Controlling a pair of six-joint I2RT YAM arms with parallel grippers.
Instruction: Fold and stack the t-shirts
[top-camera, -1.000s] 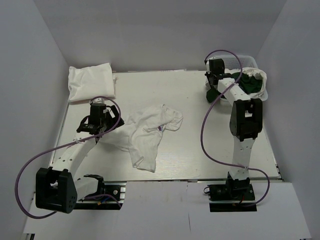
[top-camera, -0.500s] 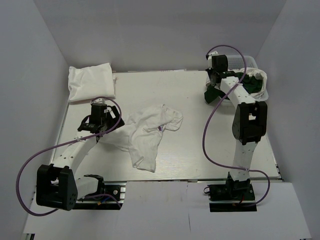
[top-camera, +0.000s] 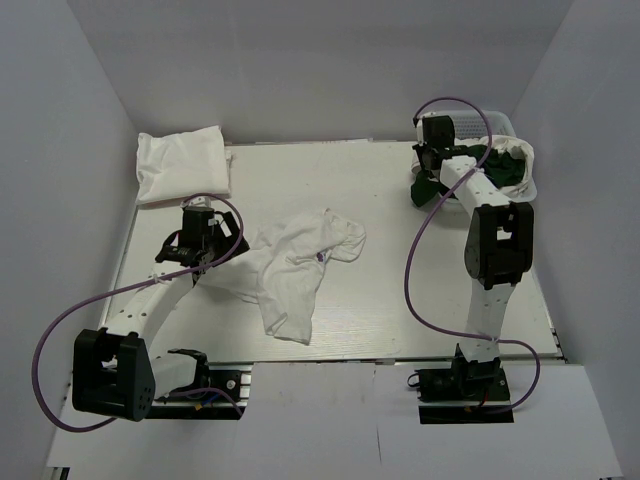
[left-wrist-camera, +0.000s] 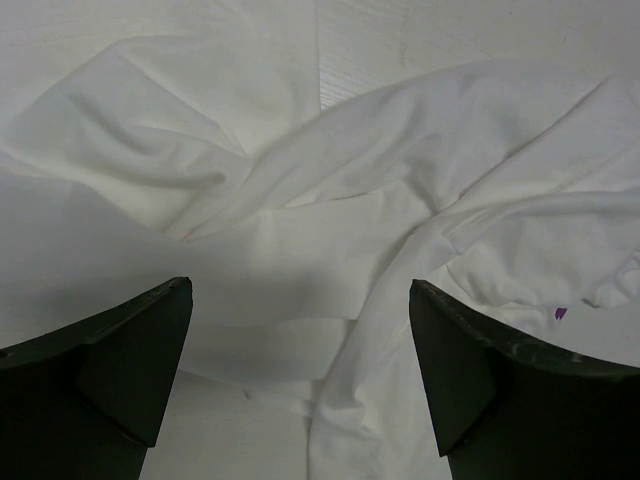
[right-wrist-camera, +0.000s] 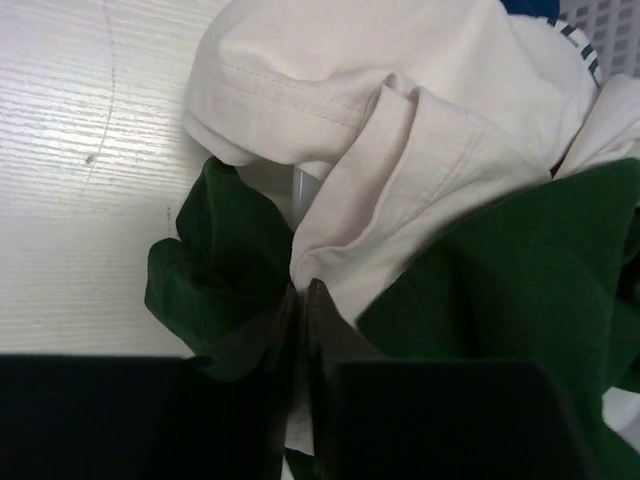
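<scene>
Item, folded shirt: white, a neat flat packet at the far left corner of the table; the only piece that reads as finished, and the likely base of the stack. Item, loose shirt: white, crumpled and twisted at mid-table, sleeves and hem astray, a small purple mark near the collar; not spread, not folded. Item, left gripper: poised low over the loose shirt's left edge, fingers wide apart and holding nothing, cloth filling the space beneath them in the left wrist view. Item, basket: far right corner, heaped with unfolded laundry spilling over its near side. Contents noted: green shirt, dark, bunched, one fold hanging out toward the table; white shirt draped on top of it. Whether more lies underneath cannot be told. Item, right gripper: at the basket's near-left edge, fingers pressed together with cloth nipped at the tips, seemingly a fold of the white shirt where it meets the green. Progress, by estimate: early; one shirt done, one on the table awaiting flattening, at least two to be drawn out, folded and stacked.
</scene>
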